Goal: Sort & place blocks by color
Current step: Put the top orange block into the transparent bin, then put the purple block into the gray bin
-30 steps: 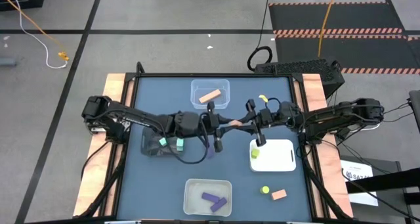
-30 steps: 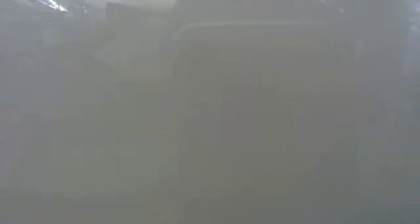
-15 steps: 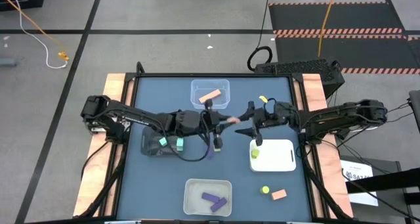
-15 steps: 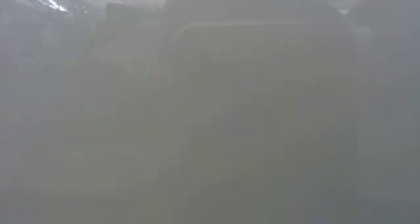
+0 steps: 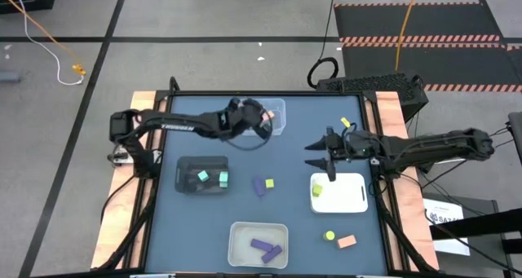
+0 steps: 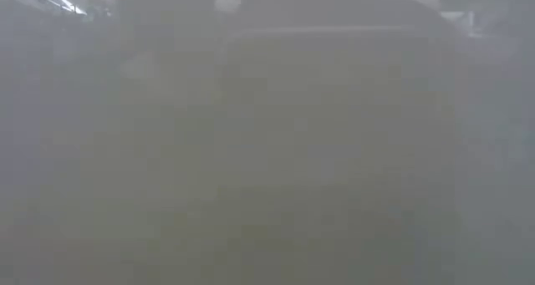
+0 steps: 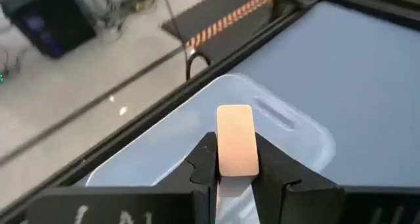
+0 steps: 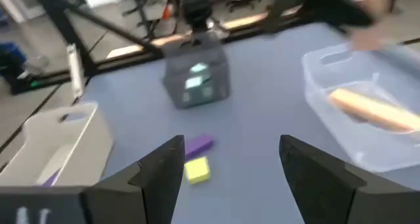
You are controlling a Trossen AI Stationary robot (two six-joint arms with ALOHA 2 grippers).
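table [image 5: 245, 221]: blue top
white tray [image 5: 349, 195]: green cube inside
clear bin [image 5: 276, 115]: far edge, holds one orange bar [image 8: 371, 110]
left gripper [image 7: 235, 178]: above the clear bin, clamped on orange block [image 7: 235, 140]
right gripper [image 8: 230, 165]: fingers spread, holding nothing, beside the white tray
purple bar [image 5: 259, 186], yellow cube [image 5: 269, 183]: mid-table, touching

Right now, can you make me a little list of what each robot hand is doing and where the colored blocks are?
left gripper: shut on an orange block, over the clear bin at the table's far side
right gripper: open, empty, beside the white tray
black bin: two teal blocks
near grey bin: purple blocks
white tray: one yellow-green block
loose on table: purple block, yellow block, round yellow-green piece, orange block by the front edge
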